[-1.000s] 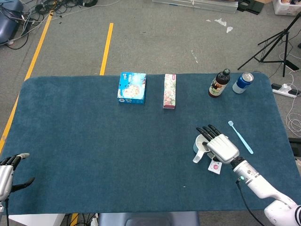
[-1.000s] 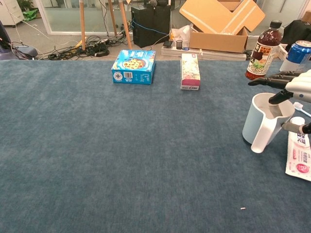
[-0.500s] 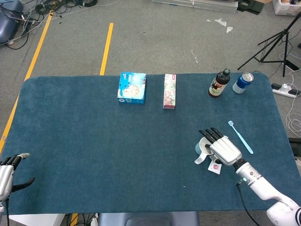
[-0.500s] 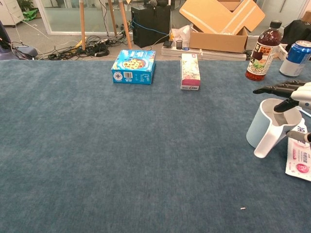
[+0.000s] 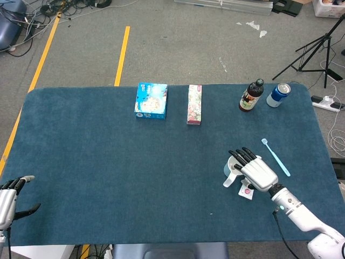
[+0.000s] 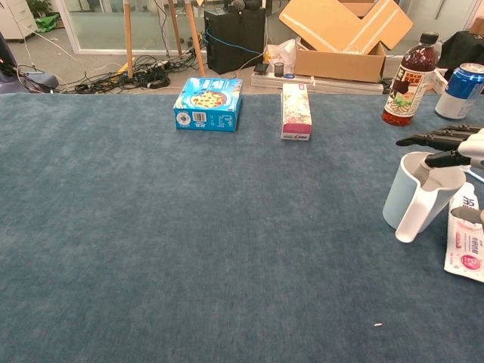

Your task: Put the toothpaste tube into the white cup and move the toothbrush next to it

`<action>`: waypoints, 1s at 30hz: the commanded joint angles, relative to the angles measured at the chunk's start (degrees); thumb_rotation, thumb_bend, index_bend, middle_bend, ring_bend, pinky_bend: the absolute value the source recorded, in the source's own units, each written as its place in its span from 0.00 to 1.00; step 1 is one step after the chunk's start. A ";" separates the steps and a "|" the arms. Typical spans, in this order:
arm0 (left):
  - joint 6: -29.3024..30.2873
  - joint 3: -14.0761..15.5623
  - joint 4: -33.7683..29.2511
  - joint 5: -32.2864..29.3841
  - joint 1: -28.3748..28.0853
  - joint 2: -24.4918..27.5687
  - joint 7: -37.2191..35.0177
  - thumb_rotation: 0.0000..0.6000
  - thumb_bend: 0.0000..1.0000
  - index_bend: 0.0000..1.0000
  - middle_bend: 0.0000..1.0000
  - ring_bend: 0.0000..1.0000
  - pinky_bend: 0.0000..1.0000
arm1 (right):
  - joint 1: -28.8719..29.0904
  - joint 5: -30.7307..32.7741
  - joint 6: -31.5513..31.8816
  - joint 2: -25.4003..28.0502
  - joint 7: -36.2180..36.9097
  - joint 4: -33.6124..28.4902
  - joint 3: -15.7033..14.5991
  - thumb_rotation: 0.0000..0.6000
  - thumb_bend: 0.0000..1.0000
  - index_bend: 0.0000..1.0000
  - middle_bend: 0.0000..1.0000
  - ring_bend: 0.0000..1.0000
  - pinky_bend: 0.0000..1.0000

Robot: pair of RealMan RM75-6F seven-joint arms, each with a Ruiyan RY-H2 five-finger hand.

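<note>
The white cup (image 5: 232,166) stands upright on the blue table at the right, its handle toward the near edge; the chest view shows the cup (image 6: 417,194) with nothing inside but my finger. My right hand (image 5: 256,172) straddles the cup's right wall with one finger inside the cup and the thumb outside, holding nothing. The toothpaste tube (image 5: 246,191) lies flat just under the hand, and in the chest view the tube (image 6: 466,247) sits right of the cup. A light blue toothbrush (image 5: 275,157) lies on the cloth beyond the hand. My left hand (image 5: 7,200) rests open at the near left corner.
Along the far edge stand a blue box (image 5: 151,100), a floral carton (image 5: 194,104), a dark bottle (image 5: 251,95) and a blue can (image 5: 278,94). The table's right edge (image 5: 325,141) is close to the toothbrush.
My right hand has drifted slightly right and toward the near edge, and the cup has shifted a little to the right with it. The left hand has not moved.
</note>
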 commanded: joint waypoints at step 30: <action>0.07 0.11 -0.11 0.17 0.01 -0.23 0.59 1.00 0.10 0.28 0.34 0.35 0.45 | -9.02 -2.93 15.86 14.66 -12.21 -17.33 1.79 1.00 0.24 0.23 0.12 0.11 0.39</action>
